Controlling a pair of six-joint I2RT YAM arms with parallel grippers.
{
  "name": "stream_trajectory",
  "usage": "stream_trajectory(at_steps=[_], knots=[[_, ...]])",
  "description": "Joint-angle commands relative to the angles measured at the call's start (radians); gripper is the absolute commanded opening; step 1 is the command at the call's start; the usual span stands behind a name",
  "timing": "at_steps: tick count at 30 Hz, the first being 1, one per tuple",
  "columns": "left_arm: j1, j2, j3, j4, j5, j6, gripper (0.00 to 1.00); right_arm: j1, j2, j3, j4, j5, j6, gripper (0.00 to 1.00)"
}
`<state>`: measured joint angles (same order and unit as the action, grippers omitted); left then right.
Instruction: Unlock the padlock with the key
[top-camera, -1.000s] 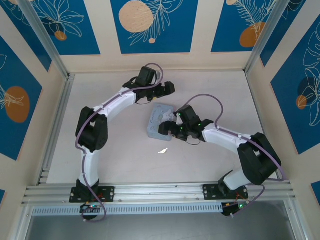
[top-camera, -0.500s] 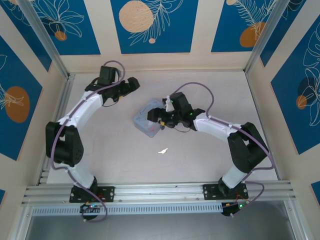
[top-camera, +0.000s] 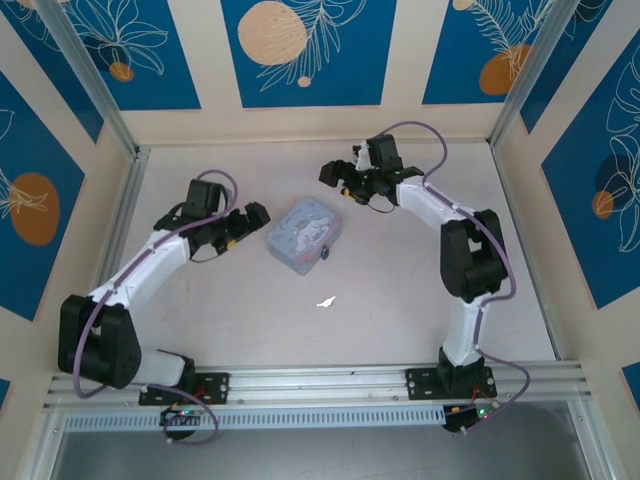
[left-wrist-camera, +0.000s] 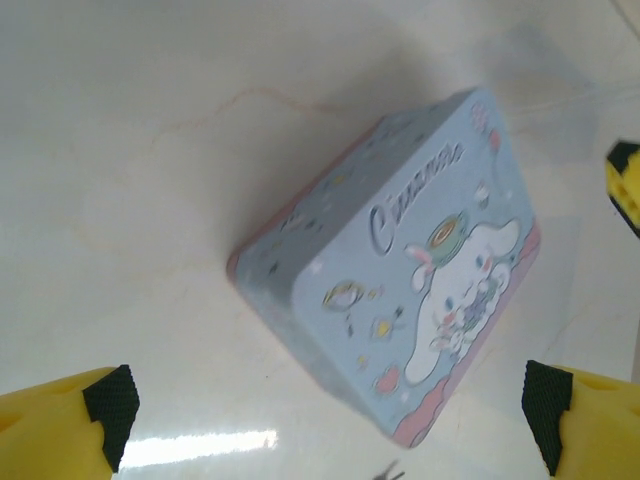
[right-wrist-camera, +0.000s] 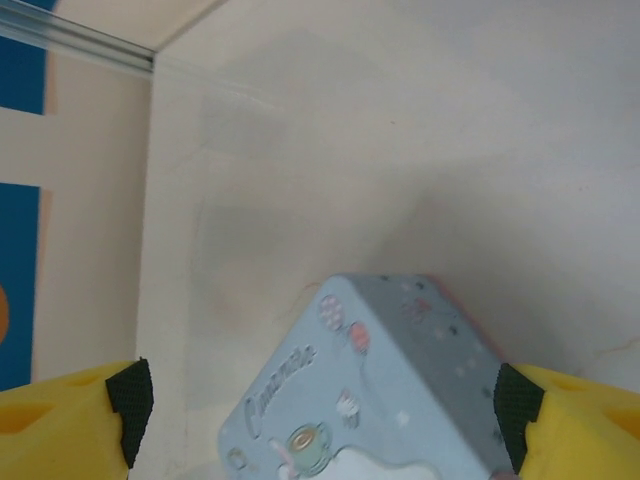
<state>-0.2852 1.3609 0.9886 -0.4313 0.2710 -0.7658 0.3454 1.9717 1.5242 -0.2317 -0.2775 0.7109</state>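
The padlock (top-camera: 325, 254) is a tiny dark speck at the near right edge of the pale blue cartoon tin box (top-camera: 305, 234). The key (top-camera: 326, 301) is a thin white sliver lying on the table in front of the box. My left gripper (top-camera: 249, 218) hovers just left of the box, open and holding nothing. In the left wrist view the box (left-wrist-camera: 400, 270) lies ahead of the left gripper (left-wrist-camera: 325, 420), between its yellow fingers (left-wrist-camera: 60, 425). My right gripper (top-camera: 335, 178) is open behind the box, apart from it. The right wrist view has the box (right-wrist-camera: 380, 390) below the right gripper (right-wrist-camera: 322, 405).
Aluminium rails (top-camera: 320, 382) line the near edge and the left side. Blue-patterned walls (top-camera: 305, 50) close in the back and both sides. The right arm's elbow (top-camera: 470, 255) stands right of the box. Open tabletop (top-camera: 230, 310) lies near the key.
The right gripper left the box and drew back to the rear of the table. The left gripper swung from behind the box to its left side. The box shifted slightly left and turned.
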Motion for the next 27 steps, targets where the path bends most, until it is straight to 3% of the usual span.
stream_trajectory(at_steps=[1,11,27], knots=[[-0.029,-0.022,-0.043,0.067,0.031,-0.048,1.0,0.008,0.077,0.066,-0.09,-0.058,-0.023,0.88],[-0.134,0.162,0.01,0.155,0.04,-0.071,1.0,0.014,0.04,-0.083,0.027,-0.137,0.028,0.86],[-0.15,0.406,0.241,0.151,0.06,-0.019,1.0,0.012,-0.18,-0.412,0.212,-0.201,0.098,0.85]])
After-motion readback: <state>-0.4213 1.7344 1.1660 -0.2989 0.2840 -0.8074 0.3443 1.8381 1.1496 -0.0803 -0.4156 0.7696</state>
